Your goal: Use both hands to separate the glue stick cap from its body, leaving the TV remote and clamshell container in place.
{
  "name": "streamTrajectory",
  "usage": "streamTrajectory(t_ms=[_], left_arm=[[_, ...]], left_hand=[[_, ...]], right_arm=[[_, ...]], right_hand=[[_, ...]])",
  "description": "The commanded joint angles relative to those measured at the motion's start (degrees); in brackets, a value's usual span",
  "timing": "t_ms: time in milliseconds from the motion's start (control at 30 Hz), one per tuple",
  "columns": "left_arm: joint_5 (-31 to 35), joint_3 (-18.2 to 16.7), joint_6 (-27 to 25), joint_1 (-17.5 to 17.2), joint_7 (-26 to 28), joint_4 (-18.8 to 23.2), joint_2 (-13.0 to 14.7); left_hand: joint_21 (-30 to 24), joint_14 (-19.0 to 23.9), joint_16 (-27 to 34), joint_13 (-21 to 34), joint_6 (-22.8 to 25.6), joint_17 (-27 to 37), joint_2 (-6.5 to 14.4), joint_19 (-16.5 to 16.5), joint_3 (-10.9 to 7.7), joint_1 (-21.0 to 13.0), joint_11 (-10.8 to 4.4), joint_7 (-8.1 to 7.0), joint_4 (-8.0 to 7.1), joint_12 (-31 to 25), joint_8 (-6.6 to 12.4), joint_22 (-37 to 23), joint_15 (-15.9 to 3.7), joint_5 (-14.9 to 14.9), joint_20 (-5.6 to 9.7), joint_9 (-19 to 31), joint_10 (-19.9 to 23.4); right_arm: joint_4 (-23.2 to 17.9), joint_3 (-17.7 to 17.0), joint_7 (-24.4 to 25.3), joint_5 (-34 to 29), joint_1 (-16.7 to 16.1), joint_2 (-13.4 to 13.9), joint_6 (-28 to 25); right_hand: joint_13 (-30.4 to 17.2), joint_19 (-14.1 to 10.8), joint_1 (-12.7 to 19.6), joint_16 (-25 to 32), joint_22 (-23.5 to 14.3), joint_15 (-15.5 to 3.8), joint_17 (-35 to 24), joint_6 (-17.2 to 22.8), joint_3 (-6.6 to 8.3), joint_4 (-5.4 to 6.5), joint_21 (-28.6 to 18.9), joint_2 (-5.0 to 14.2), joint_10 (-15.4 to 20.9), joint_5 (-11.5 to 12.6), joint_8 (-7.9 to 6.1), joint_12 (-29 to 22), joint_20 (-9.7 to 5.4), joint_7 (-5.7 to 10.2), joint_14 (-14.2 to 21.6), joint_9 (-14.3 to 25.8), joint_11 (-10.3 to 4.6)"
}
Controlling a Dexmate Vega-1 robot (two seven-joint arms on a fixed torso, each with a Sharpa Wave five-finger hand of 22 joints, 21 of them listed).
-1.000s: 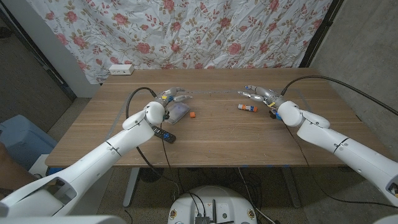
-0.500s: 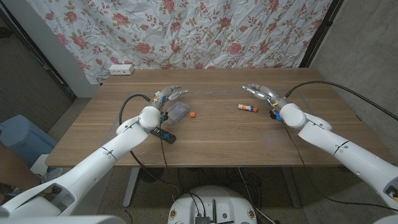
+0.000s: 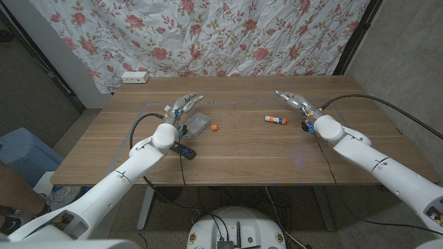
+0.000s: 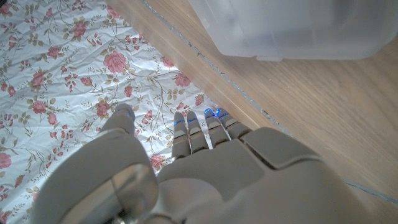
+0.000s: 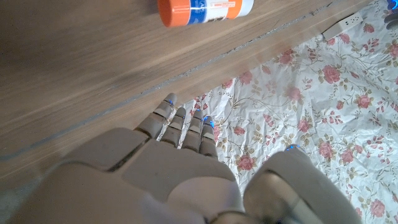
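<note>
The glue stick body [image 3: 275, 119], white with an orange end, lies on the wooden table [image 3: 242, 159] right of centre. Its small orange cap [image 3: 215, 128] lies apart from it, beside the clear clamshell container [image 3: 199, 123]. The black TV remote [image 3: 183, 149] lies in front of the container. My left hand [image 3: 181, 107] hovers just left of the container, fingers spread, holding nothing. My right hand [image 3: 294, 102] is up and to the right of the glue stick, fingers extended and empty. The left wrist view shows the container [image 4: 292, 28] beyond my left hand [image 4: 205, 168]; the right wrist view shows the glue stick [image 5: 205, 9] beyond my right hand [image 5: 161, 174].
A floral curtain [image 3: 228, 34] hangs behind the table's far edge, and a white power strip [image 3: 135, 77] lies at the far left corner. A blue bin [image 3: 21, 152] stands on the floor to the left, with a person's arm [image 3: 14, 197] near it.
My left hand has drifted left, off the container. My right hand has moved right and back, away from the glue stick. Glue stick, cap, remote and container stay where they were.
</note>
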State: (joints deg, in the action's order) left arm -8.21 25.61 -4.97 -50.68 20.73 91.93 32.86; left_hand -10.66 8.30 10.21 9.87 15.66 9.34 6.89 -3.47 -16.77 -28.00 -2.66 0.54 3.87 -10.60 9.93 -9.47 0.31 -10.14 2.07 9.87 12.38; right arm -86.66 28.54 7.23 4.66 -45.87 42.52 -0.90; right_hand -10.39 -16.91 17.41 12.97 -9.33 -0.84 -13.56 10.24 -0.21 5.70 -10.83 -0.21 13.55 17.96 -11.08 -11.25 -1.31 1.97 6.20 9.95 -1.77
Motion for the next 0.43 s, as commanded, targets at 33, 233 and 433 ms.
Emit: streamTrajectory(t_ms=[33,233,433], left_arm=[[-5.94,-1.89,9.16,-1.19,1.82,-5.29,-2.09],[-7.15,-2.46,11.88,-1.84,2.39,-6.34,-2.39],[-11.31,-3.74,15.93,-2.84,-0.4,-7.15,-2.73]], left_hand=[[-0.46,0.41,0.12,0.0,0.06,0.14,0.55,-0.58,-0.62,0.07,0.19,0.42,0.09,-0.27,0.23,-0.08,-0.07,-0.38,0.15,0.02,0.19],[-0.61,0.15,-0.1,-0.01,-0.51,0.14,0.98,-1.64,-0.86,0.72,-0.25,0.08,0.2,0.05,0.11,-0.06,-0.97,-0.4,0.33,0.0,-0.57],[-0.58,0.12,-0.13,-0.01,-0.68,0.13,1.16,-1.81,-0.98,0.91,-0.22,0.04,0.27,0.07,0.09,-0.05,-1.14,-0.42,0.34,0.0,-0.69]], right_arm=[[4.5,-1.77,1.07,7.25,-0.84,-3.2,5.75],[5.71,-3.06,1.32,11.2,-1.25,-4.87,7.05],[8.89,-4.77,1.83,16.05,-1.95,-8.94,13.23]], right_hand=[[-0.02,-0.37,0.23,-0.04,-0.14,-0.17,0.09,0.85,-0.06,0.5,-0.29,0.41,0.58,-0.16,-0.46,-0.29,-0.09,0.08,0.61,0.11,0.11],[0.0,0.17,0.08,-0.2,-0.14,-0.43,0.39,1.96,0.02,0.53,0.06,0.91,1.04,-0.31,-0.61,-0.24,-0.09,0.48,0.71,0.09,0.26],[0.01,0.36,0.01,-0.28,-0.13,-0.12,0.56,2.19,0.07,0.53,0.16,1.18,1.14,-0.38,-0.55,-0.17,-0.06,0.29,0.79,0.09,0.29]])
